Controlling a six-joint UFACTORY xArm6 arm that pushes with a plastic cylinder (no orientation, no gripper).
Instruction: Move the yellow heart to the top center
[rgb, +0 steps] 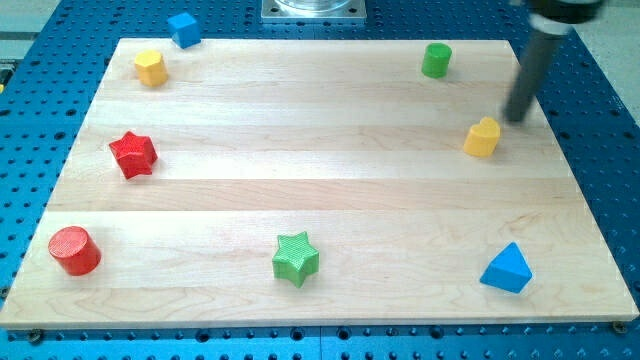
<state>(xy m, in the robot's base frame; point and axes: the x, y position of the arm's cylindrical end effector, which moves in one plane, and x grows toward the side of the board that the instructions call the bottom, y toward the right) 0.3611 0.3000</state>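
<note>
The yellow heart (482, 138) lies near the board's right edge, in the upper half. My tip (515, 119) stands just to the heart's upper right, close to it with a small gap. The rod runs up out of the view's top right. The wooden board (320, 190) fills most of the view.
A yellow hexagon block (150, 67) and a blue cube (184, 28) sit at the top left. A green cylinder (436, 60) sits at the top right. A red star (133, 154), a red cylinder (75, 250), a green star (295, 258) and a blue triangle (507, 268) lie lower down.
</note>
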